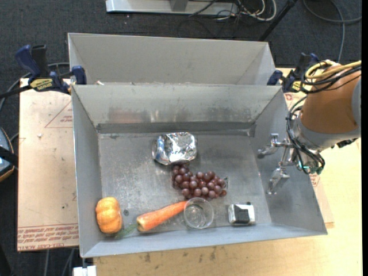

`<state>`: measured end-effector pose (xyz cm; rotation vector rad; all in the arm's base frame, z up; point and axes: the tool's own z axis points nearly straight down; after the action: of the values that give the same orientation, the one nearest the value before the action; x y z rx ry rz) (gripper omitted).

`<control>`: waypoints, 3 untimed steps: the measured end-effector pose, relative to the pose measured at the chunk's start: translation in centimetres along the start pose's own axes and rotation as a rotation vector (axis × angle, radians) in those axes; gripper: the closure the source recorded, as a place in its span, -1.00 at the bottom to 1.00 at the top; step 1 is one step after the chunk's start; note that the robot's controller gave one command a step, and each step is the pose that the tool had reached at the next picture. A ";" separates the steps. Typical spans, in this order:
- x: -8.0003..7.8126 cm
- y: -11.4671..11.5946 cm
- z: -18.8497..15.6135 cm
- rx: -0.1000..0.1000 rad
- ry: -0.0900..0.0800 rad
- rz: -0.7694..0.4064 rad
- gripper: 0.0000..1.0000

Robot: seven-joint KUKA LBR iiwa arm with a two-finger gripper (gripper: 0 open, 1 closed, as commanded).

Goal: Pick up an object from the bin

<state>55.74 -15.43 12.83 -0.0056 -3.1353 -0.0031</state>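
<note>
Silver-white box [241, 213] with a black patch, lower right, lies nearest your claw [275, 167], spread wide and empty, apparently ready for a grasp.

Even, diffuse light from overhead; scene moderately bright. Bin [172, 62] walls read pale grey, evenly lit. Soft dark band of shadow along foot of back wall. Crumpled foil ball [174, 148] throws bright glare patches. Clear glass cup [199, 214] carries small highlights. Shadows under things faint, short. Floor [57, 10] beyond the bin dark.

Black cables [257, 4] and grey metal bar [138, 6] on dark carpet [34, 10]
</note>
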 end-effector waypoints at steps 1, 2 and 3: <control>-0.2 0.1 -0.4 0.002 -0.007 -0.004 -1.00; 3.8 5.6 5.3 0.002 -0.008 -0.378 -1.00; 5.0 6.3 2.4 0.002 -0.006 -0.400 -1.00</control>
<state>50.77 -9.15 10.52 0.6194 -3.0801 -0.0025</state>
